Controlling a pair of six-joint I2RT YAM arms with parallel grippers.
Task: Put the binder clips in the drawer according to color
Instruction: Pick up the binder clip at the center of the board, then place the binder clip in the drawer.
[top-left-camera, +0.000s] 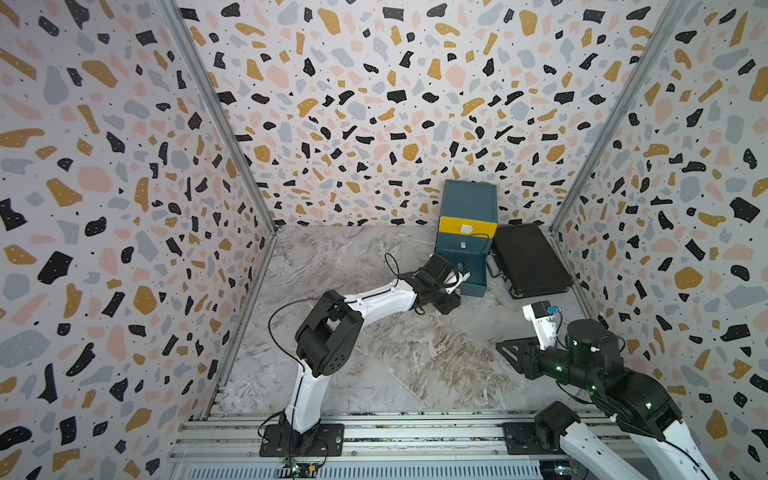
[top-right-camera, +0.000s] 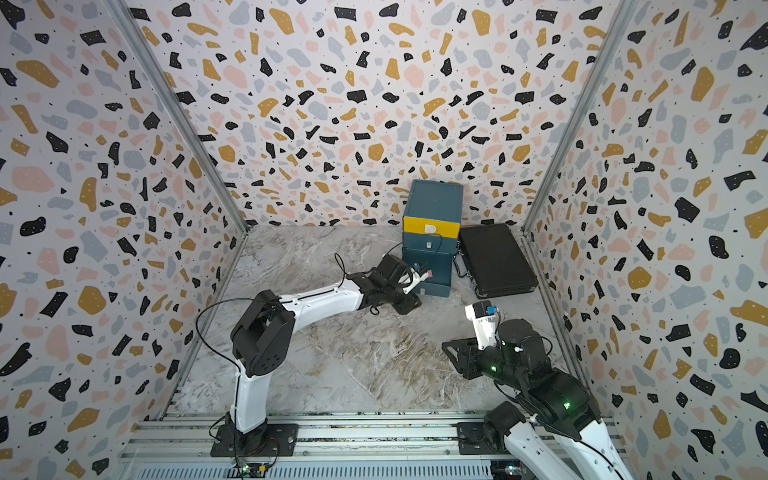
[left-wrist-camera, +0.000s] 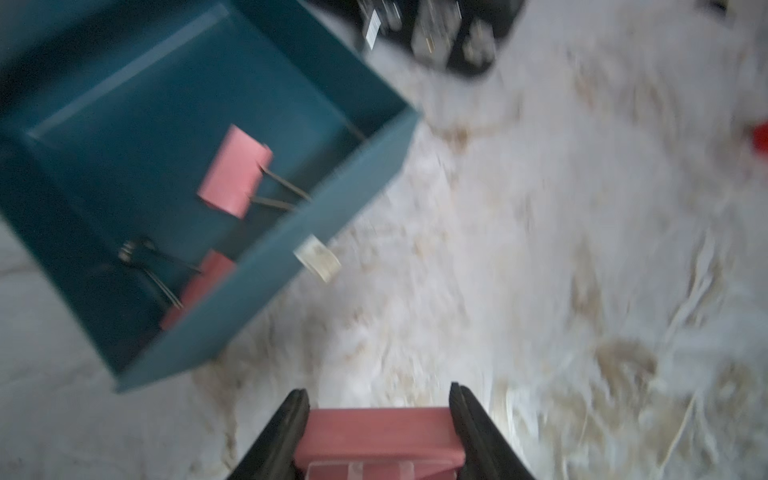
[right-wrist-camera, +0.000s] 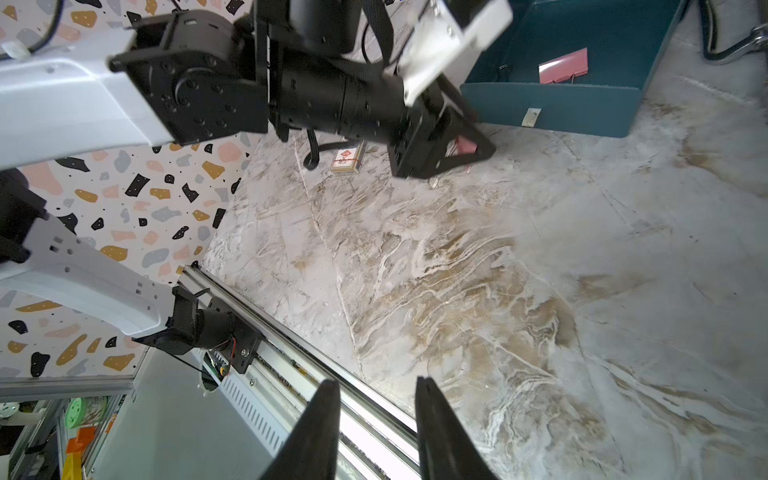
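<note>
- The left gripper (left-wrist-camera: 376, 409) is clamped on a pink binder clip (left-wrist-camera: 374, 432), with its black fingers (left-wrist-camera: 286, 428) pressed against the clip's two sides. The wrist view is blurred, but the grip is plain.
- That clip hangs over the marble table (top-left-camera: 395, 353), just outside the front wall of the bottom drawer (left-wrist-camera: 257, 286) and not inside it.
- The drawer cabinet (top-left-camera: 469, 203) stands against the back wall, with a yellow front on top and a teal front beneath. Its bottom drawer is pulled out toward the arms.
- In the open drawer, a second pink clip (left-wrist-camera: 235, 170) lies on the floor with its wire handles pointing at the front wall.
- A third pink clip (left-wrist-camera: 199, 286) sits tucked against that front wall, partly hidden by it.
- A small white tab handle (left-wrist-camera: 316, 257) shows on the drawer's front.
- The right gripper (right-wrist-camera: 375, 380) has its jaws apart with nothing between them. It is above bare marble, well apart from the drawer.
- A flat black case (top-left-camera: 530, 259) lies just beside the cabinet.
- A printed card box (right-wrist-camera: 347, 160) lies on the table beneath the left arm's wrist.
</note>
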